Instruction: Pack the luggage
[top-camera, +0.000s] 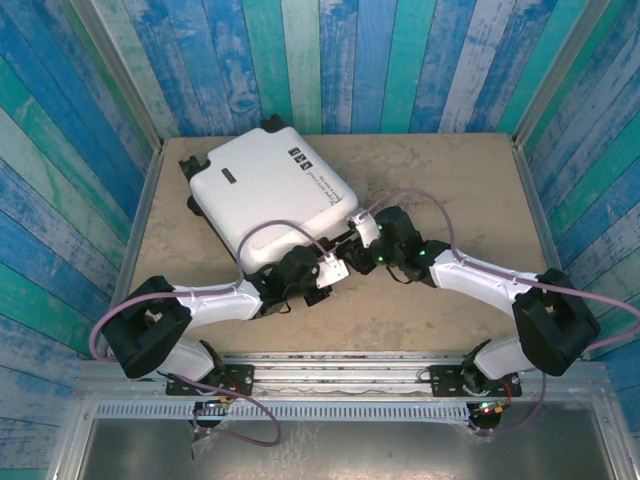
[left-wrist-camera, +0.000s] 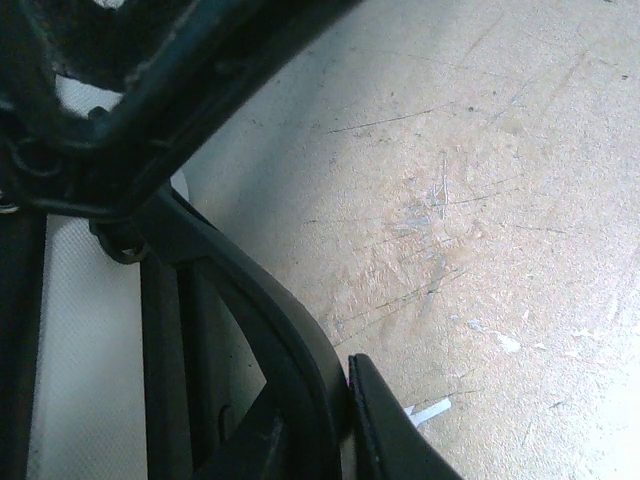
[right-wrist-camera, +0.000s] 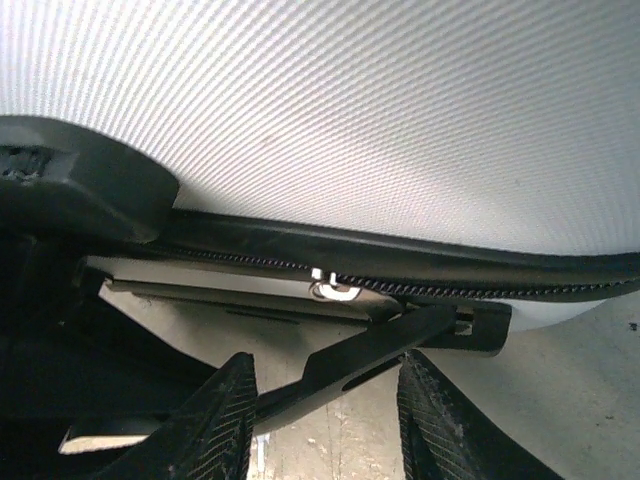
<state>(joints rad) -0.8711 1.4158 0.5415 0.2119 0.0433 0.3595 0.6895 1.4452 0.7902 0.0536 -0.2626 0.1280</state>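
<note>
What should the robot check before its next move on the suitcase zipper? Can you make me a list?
1. Suitcase lying flat on the table with its lid down: ok.
2. Zipper pull sitting between the right jaws: not ok, it is still beyond the fingertips.
3. Right jaws squeezing the pull: not ok, they stand apart.
4. Left jaws holding part of the suitcase: ok. A black bar lies between the fingers.
5. Zipper closed all the way round: cannot tell, as just a short stretch is visible.
</note>
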